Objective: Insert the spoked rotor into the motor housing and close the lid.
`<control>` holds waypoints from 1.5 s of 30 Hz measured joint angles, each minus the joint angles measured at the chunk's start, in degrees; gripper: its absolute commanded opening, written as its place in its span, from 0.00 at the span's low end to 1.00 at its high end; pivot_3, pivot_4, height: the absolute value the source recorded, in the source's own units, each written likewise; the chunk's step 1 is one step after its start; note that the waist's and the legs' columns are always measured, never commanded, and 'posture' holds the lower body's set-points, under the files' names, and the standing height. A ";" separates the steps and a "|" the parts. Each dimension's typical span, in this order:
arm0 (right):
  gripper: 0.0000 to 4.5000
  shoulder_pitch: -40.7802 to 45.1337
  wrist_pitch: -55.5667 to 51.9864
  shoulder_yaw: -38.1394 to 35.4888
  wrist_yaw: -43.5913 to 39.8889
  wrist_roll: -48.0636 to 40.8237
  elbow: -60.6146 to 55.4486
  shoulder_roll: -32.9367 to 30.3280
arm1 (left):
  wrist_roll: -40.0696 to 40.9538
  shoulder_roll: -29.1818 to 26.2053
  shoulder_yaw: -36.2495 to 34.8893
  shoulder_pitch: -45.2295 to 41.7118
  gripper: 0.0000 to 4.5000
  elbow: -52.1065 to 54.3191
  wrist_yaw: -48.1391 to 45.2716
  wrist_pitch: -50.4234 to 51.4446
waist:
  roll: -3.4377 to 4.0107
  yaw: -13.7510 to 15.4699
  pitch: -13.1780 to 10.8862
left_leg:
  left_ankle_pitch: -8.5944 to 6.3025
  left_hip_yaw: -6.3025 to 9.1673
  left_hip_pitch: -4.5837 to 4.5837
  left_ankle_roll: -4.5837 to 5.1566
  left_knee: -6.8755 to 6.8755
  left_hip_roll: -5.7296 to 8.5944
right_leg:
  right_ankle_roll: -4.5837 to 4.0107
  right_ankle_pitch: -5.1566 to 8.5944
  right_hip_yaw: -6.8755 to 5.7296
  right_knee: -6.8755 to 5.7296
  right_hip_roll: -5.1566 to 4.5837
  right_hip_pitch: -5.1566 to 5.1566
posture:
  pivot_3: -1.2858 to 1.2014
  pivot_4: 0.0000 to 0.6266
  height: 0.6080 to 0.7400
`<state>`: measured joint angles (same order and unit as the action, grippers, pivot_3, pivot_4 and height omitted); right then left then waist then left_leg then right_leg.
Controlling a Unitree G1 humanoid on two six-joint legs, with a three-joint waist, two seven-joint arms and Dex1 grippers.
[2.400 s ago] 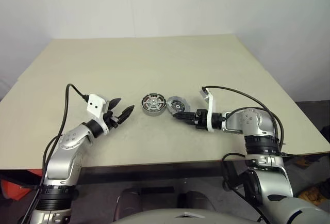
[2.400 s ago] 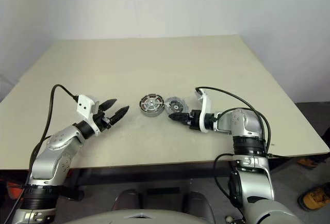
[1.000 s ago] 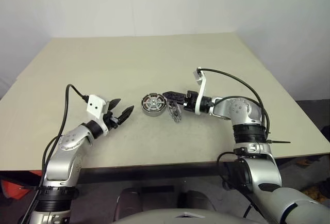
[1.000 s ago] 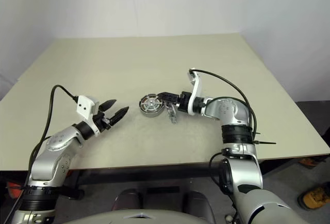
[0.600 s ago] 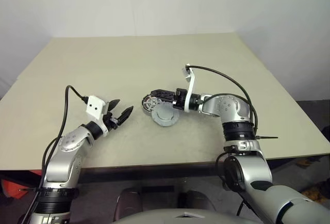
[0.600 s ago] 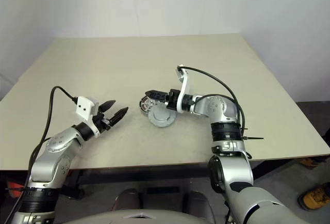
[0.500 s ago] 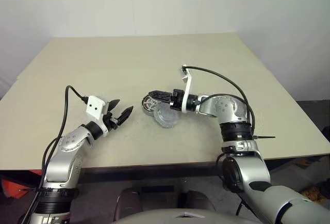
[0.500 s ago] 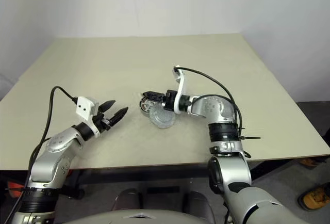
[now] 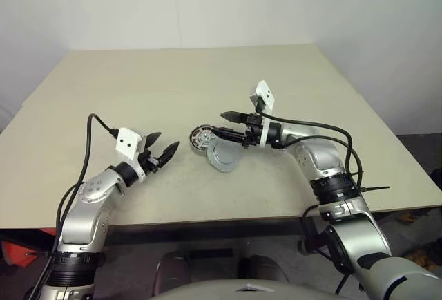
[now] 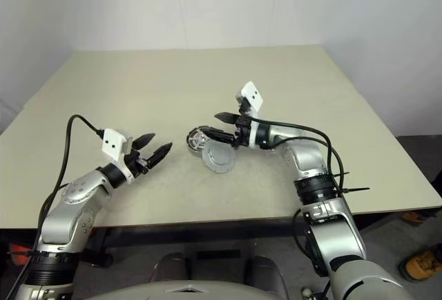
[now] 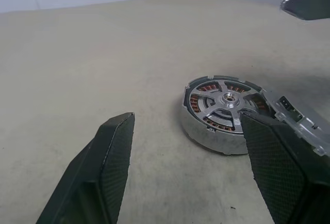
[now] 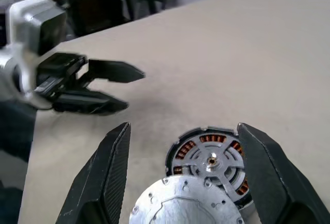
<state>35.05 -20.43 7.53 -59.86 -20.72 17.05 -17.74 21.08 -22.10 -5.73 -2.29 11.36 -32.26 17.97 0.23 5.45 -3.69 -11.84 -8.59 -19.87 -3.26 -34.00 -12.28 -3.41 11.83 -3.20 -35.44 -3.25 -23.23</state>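
The motor housing (image 9: pixel 204 138) lies flat near the middle of the beige table (image 9: pixel 173 86), its round face with the copper windings turned up, and the lid rests beside it toward the right arm, tilted with one edge leaning on the housing's rim. The right gripper (image 9: pixel 227 125) hovers just above both parts with fingers spread and nothing between them; the left gripper (image 9: pixel 161 148) is also spread and empty, apart from them. Plain white walls (image 9: pixel 207 3) stand behind the table.
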 measured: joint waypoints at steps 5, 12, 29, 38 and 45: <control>0.82 -0.82 7.93 0.03 -5.12 2.23 6.07 -1.05 | -0.04 -0.08 0.05 -0.16 0.77 -0.13 -0.25 0.00 | -0.01 -0.03 0.01 | -0.04 0.00 -0.02 0.07 -0.08 -0.01 | -0.06 -0.03 0.00 -0.03 0.00 0.01 | 0.52 0.00 1.00; 0.82 -1.75 18.91 1.24 -5.80 8.32 17.56 -0.23 | -0.15 -0.36 0.13 -0.39 0.77 -0.24 -0.81 -0.01 | -0.01 -0.12 0.01 | -0.06 0.00 -0.03 0.11 -0.11 -0.01 | -0.28 -0.16 -0.01 -0.03 0.00 0.01 | 0.52 0.00 1.00; 1.00 -1.76 27.45 0.45 -6.81 10.67 22.93 2.18 | -0.18 -1.19 0.12 -0.38 0.77 -0.23 -0.97 0.00 | -0.01 -0.15 0.01 | -0.08 0.00 -0.02 0.14 -0.15 -0.05 | -0.35 -0.20 -0.01 -0.05 0.00 0.01 | 0.52 0.00 1.00; 1.00 -2.01 33.26 0.43 -5.93 12.06 26.88 2.54 | -0.17 -1.50 0.09 -0.37 0.77 -0.24 -1.00 0.01 | -0.02 -0.18 0.01 | -0.08 -0.01 -0.02 0.15 -0.15 -0.04 | -0.35 -0.20 -0.01 -0.05 0.00 0.02 | 0.52 0.00 1.00; 1.00 -2.03 37.37 0.38 -6.28 12.21 29.11 2.66 | -0.15 -2.39 -0.07 0.23 0.77 -0.21 -1.14 0.14 | -0.03 -0.20 0.02 | -0.08 -0.01 -0.02 0.15 -0.15 -0.05 | -0.35 -0.20 -0.01 -0.05 0.00 0.02 | 0.52 0.00 1.00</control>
<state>33.02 16.95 7.91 -66.14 -8.51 46.17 -15.08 20.93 -24.49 -5.80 -2.06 11.15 -33.39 18.11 0.20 5.25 -3.67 -11.92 -8.59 -19.89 -3.11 -34.15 -12.33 -3.76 11.63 -3.21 -35.49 -3.25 -23.21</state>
